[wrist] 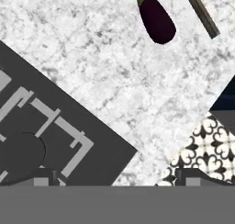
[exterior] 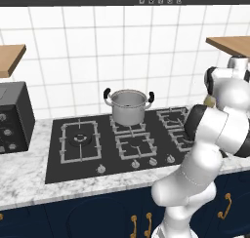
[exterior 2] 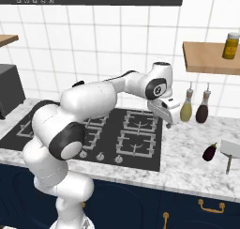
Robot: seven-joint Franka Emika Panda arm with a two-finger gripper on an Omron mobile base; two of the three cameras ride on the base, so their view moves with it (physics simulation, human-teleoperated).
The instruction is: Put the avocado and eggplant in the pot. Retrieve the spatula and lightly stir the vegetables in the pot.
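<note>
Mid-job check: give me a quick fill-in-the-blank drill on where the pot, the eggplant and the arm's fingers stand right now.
1. The pot stands on a back burner of the ____.
2. The eggplant lies on the marble ____, right of the stove.
3. The gripper hangs above the stove's right edge with its fingers ____ and nothing between them.
4. On the wooden shelf stands a ____ jar.

Missing words: stove; counter; open; yellow

Bright, even rendered light with soft shadows; the shiny steel cylindrical pot (exterior: 128, 107) shows mild sheen. Pictures look coarse and slightly soft; beyond the gripper (exterior 2: 167, 118), the glossy dark purple eggplant (wrist: 156, 19) perhaps blurs.
</note>
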